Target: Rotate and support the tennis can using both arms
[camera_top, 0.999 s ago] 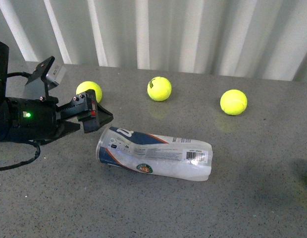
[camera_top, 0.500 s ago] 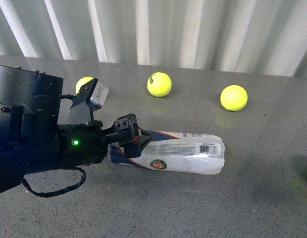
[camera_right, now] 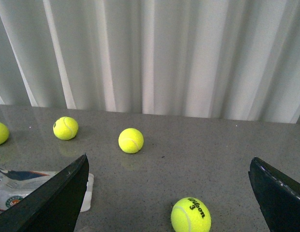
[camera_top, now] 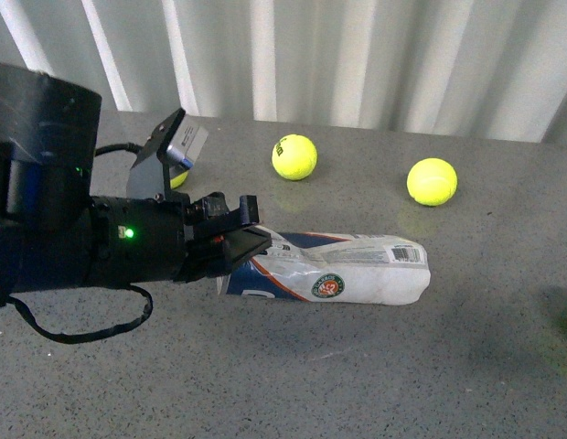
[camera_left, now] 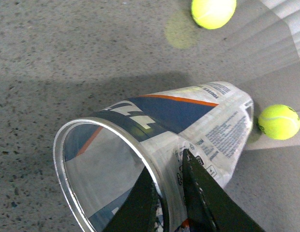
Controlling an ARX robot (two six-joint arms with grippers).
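Note:
The tennis can (camera_top: 343, 273) lies on its side on the grey table, its closed end toward the right and its open metal-rimmed mouth toward my left arm. My left gripper (camera_top: 240, 245) is shut on the can's rim. In the left wrist view one finger (camera_left: 140, 203) sits inside the mouth and the other outside on the label of the can (camera_left: 188, 121). My right gripper (camera_right: 169, 193) is open, low over the table, and does not show in the front view. Part of the can (camera_right: 14, 195) appears beside its finger (camera_right: 48, 203).
Yellow-green tennis balls lie on the table: one (camera_top: 294, 156) behind the can, one (camera_top: 431, 181) at the back right, one (camera_top: 177, 176) half hidden behind my left arm. Another ball (camera_right: 190, 215) sits between my right gripper's fingers. A white corrugated wall (camera_top: 357, 55) stands behind.
My left arm moved right from beside the can and shut on its rim. The can's closed end swung away and rightward, and the can rolled, bringing the round emblem to the front.

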